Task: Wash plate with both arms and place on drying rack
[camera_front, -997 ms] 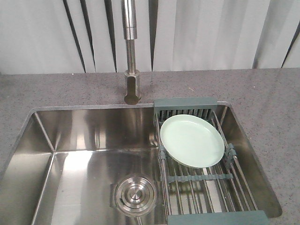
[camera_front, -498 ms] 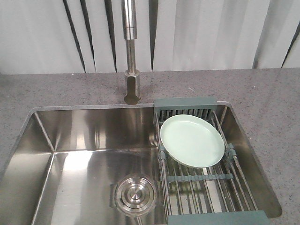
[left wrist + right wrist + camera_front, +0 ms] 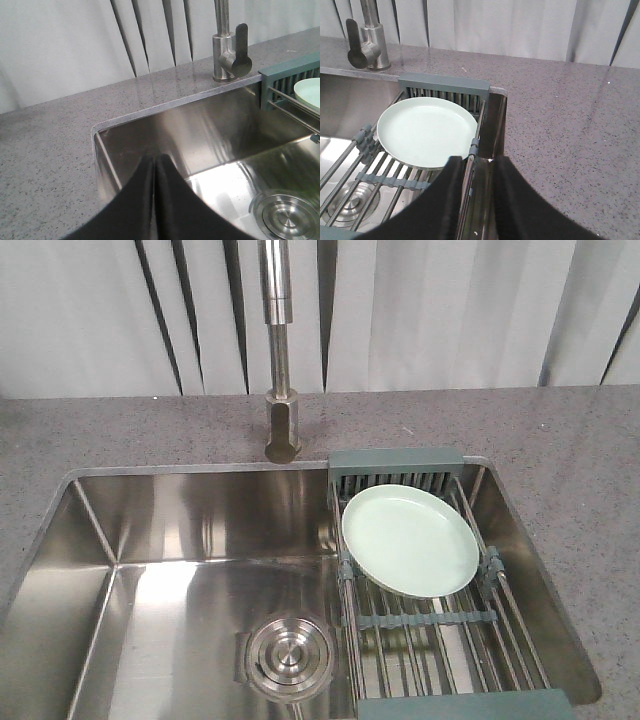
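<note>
Nothing moved since earlier frames: plate [image 3: 410,540] lies on drying rack [image 3: 440,618], centre-right; left fingers [image 3: 155,200] closed empty, right fingers [image 3: 472,200] slightly parted, empty; pickup judged next.

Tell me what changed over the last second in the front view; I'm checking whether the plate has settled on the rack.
Nothing visibly changed. The plate lies on the drying rack over the right side of the sink, exactly where it was, and no arm enters the front view.
</note>
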You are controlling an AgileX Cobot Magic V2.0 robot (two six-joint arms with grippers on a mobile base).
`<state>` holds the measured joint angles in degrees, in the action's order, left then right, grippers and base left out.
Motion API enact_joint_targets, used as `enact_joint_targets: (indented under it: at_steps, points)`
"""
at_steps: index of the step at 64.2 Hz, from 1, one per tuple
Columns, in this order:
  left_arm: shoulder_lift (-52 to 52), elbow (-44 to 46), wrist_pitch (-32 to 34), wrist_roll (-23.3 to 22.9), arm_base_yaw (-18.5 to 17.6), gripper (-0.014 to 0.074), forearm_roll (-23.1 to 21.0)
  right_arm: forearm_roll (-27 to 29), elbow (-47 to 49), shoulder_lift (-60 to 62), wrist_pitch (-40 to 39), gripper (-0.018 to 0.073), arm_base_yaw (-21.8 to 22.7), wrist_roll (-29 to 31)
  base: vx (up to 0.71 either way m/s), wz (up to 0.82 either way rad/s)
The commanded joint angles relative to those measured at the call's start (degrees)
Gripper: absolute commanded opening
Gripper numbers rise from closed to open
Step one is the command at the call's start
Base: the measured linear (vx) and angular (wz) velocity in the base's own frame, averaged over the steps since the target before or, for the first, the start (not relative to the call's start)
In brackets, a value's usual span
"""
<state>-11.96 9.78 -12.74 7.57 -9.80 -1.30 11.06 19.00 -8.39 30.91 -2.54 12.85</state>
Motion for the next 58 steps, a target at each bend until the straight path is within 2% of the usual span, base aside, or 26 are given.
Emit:
enact_joint_targets:
  at_steps: [1,3,45,53,58]
  points:
    - [-0.6,1.5,4.4,-0.5,0.0,-0.0006,-0.6,0.3,1.5,-0.7,-4.3,0.0012,0.0,0.4,0.0,0.0]
    - [-0.6,1.5,4.4,-0.5,0.0,-0.0006,-0.6,0.4,1.5,-0.7,-4.3,-0.0017,0.0,0.3,0.0,0.0]
    - [-0.6,1.5,4.4,-0.5,0.0,-0.0006,-0.6,0.9,1.5,-0.7,-4.3,-0.0009,0.0,0.4,0.0,0.0]
    - [-0.3,-1.1,5.1,-0.5,0.1,-0.0006,-0.6,0.9,1.5,-0.7,-4.3,-0.0009,0.0,0.4,0.0,0.0]
    - [1.4,-3.8,7.4,-0.6,1.5,-0.0006,-0.6,0.9,1.5,-0.7,-4.3,-0.0009,0.0,0.4,0.0,0.0]
